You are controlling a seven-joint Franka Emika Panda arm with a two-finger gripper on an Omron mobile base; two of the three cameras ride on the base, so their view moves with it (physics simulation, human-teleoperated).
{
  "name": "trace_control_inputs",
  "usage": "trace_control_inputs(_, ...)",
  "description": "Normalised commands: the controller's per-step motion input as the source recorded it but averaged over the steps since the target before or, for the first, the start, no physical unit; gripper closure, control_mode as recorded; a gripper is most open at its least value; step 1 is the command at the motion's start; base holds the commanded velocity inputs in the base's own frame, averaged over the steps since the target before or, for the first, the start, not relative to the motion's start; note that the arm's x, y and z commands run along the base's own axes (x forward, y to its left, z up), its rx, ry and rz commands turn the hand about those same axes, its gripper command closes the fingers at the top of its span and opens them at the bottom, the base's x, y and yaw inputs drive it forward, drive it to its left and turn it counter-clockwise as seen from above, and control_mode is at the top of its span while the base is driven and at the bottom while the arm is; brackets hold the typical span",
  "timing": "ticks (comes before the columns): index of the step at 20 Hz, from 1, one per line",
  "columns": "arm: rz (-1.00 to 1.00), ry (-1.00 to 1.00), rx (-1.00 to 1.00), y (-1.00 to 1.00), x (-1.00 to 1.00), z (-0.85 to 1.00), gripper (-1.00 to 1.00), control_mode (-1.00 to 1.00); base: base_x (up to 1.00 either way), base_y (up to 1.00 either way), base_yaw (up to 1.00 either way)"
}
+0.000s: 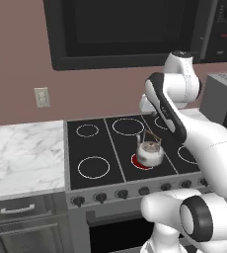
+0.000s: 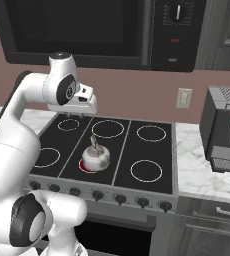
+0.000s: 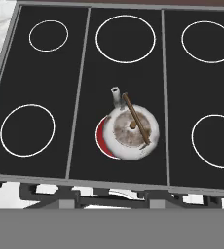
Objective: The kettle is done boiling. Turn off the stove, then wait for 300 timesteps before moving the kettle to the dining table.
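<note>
Kettle (image 3: pixel 132 129) on stove (image 1: pixel 98 148), front-middle ring glowing red beneath. Likely rigid, hot, slick metal; best taken by thin arched handle. Gripper (image 2: pixel 74 114) high above stove; jaws' opening unclear.

text: none legible | labels: none | numbers: none | signs: none

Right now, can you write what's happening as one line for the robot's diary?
kettle: on front-middle burner, glowing red | stove: on | knobs: untouched | gripper: high above stove
</note>
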Motion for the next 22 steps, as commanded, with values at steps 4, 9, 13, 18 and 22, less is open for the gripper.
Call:
trace_control_inputs(4,0.00,0.00,0.00,0.00,0.00,0.00,-1.00,1.00,0.00,0.00,0.00)
trace_control_inputs(9,0.00,0.00,0.00,0.00,0.00,0.00,-1.00,1.00,0.00,-0.22,0.00)
trace_control_inputs(13,0.00,0.00,0.00,0.00,0.00,0.00,-1.00,1.00,0.01,-0.36,0.00)
trace_control_inputs(18,0.00,0.00,0.00,0.00,0.00,0.00,-1.00,1.00,0.02,-0.15,-0.05)
trace_control_inputs(22,0.00,0.00,0.00,0.00,0.00,0.00,-1.00,1.00,0.03,-0.24,-0.04)
